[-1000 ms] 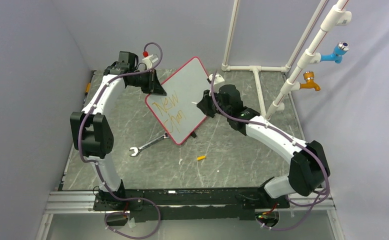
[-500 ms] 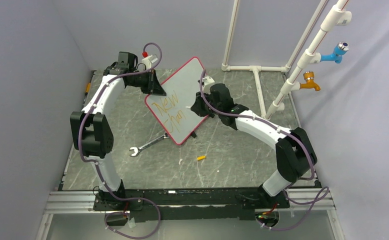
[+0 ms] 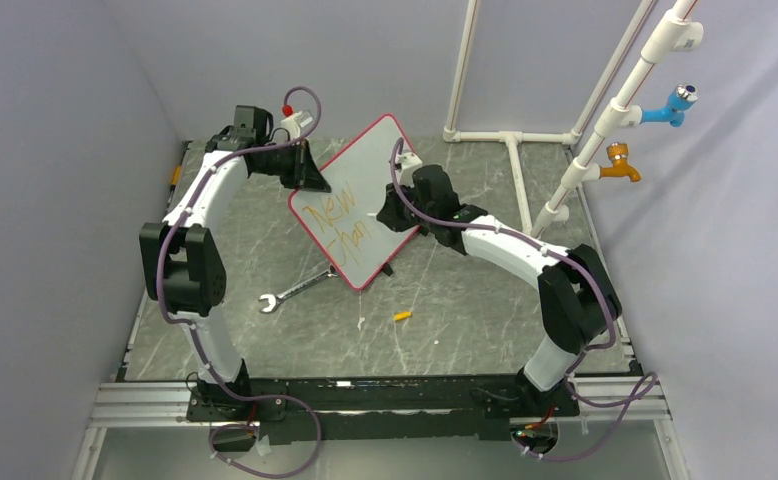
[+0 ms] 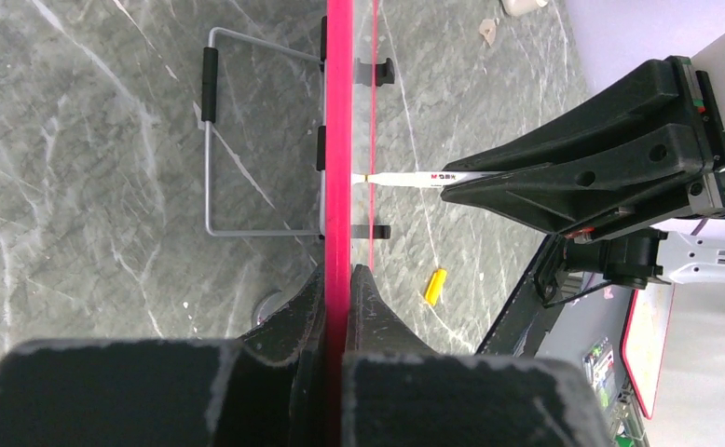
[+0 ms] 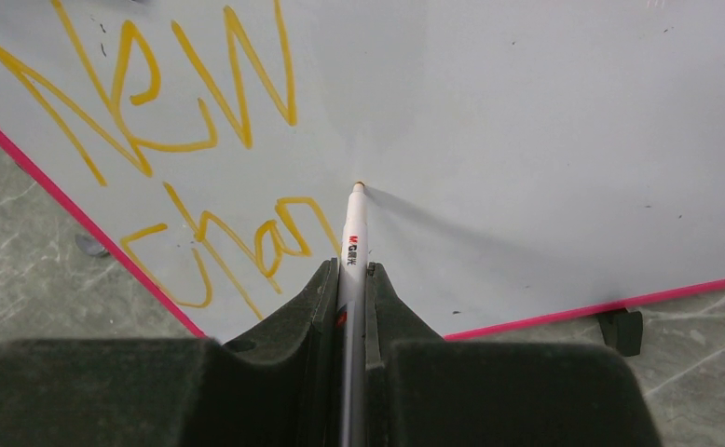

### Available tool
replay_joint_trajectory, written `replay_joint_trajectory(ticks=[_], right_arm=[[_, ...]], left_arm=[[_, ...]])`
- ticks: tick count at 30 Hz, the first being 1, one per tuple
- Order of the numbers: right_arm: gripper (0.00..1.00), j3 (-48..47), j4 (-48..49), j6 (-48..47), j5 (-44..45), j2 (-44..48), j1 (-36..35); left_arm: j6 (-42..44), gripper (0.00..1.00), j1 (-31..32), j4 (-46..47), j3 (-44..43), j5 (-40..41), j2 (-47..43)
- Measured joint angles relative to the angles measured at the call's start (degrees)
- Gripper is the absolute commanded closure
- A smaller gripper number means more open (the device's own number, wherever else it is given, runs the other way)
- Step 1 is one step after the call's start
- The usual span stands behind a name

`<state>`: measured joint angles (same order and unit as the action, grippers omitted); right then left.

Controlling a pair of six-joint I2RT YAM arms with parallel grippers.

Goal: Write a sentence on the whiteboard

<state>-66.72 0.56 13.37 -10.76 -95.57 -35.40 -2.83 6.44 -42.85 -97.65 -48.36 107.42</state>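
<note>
Right wrist view: the red-framed whiteboard (image 5: 545, 121) stands tilted at mid-bench (image 3: 465, 330), and its slanted orange sentence (image 5: 200, 102) reads "New Chan". Right jaws are clamped on a white marker (image 5: 352, 228), its tip touching the board. Left jaws pinch the frame's far-left edge.

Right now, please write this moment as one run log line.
left tool: shut on whiteboard | right tool: shut on marker | tip: beside "Chan" | sentence: unfinished

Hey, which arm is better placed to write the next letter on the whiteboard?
Right. The right tool grips the marker, tip at the whiteboard beside the sentence; the left tool is clamped on its red edge.
</note>
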Motion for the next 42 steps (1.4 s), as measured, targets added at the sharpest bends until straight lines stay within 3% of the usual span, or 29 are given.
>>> replay_joint_trajectory(ticks=[42], right_arm=[[1.00, 4.17, -0.15, 0.68, 4.92, 1.79, -2.91]], left_arm=[[-0.04, 1.00, -0.52, 0.57, 0.90, -0.46, -0.11]])
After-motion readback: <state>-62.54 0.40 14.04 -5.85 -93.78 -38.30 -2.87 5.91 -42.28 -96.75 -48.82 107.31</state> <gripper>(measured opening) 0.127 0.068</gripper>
